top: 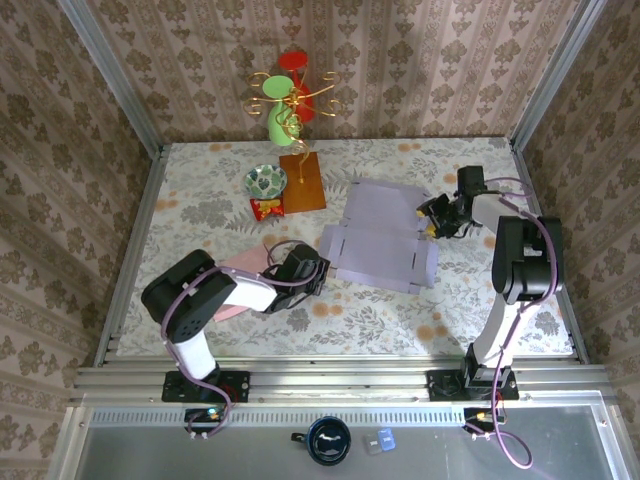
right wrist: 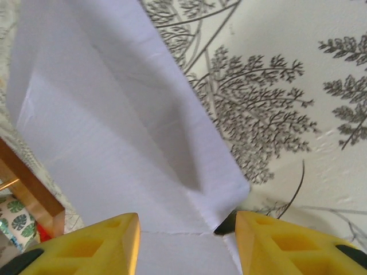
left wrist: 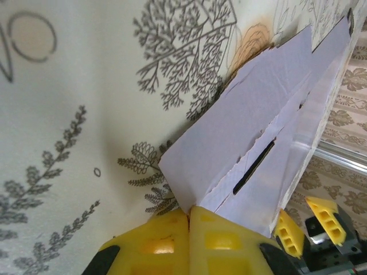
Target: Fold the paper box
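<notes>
The paper box (top: 380,235) is a flat lavender cut-out lying unfolded on the floral tablecloth at centre right. My left gripper (top: 318,268) is at its near left corner. In the left wrist view the yellow fingers (left wrist: 166,235) are pressed together, and the corner of the paper box (left wrist: 258,126) is pinched in the seam between them and lifted slightly. My right gripper (top: 430,215) is at the sheet's right edge. In the right wrist view it (right wrist: 186,229) stands open, with a creased flap of the paper box (right wrist: 114,143) lying between its spread fingers.
A pink cloth (top: 245,265) lies under my left arm. Behind the sheet to the left are a wooden board (top: 303,182), a green patterned bowl (top: 265,181) and a red packet (top: 266,208). A green vase with an ornament (top: 283,115) stands at the back wall.
</notes>
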